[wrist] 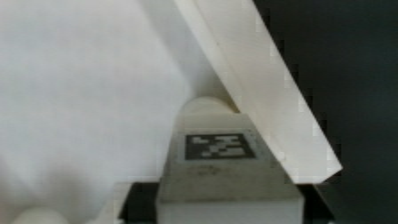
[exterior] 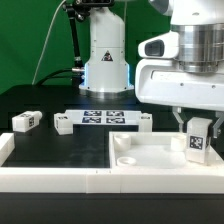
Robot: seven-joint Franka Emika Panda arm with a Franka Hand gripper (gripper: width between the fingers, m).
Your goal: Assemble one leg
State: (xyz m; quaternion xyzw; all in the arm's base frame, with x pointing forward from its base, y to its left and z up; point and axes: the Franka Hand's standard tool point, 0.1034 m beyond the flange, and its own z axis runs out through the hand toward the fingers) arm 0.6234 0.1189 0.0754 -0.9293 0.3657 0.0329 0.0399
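Note:
My gripper [exterior: 199,120] is shut on a leg [exterior: 198,141], a small white block with a black-and-white tag, and holds it upright over the right corner of the large white square part [exterior: 150,160]. In the wrist view the leg [wrist: 221,150] stands between my dark fingers [wrist: 157,200], its tag facing the camera, beside the part's raised rim [wrist: 267,90]. Whether the leg touches the part's floor I cannot tell. Another leg [exterior: 25,122] lies at the exterior view's left, one more [exterior: 64,124] near the marker board, and a third [exterior: 142,125] behind the square part.
The marker board [exterior: 100,118] lies in the middle of the black table. A white L-shaped wall [exterior: 50,178] runs along the front edge and left. The robot base [exterior: 105,60] stands at the back.

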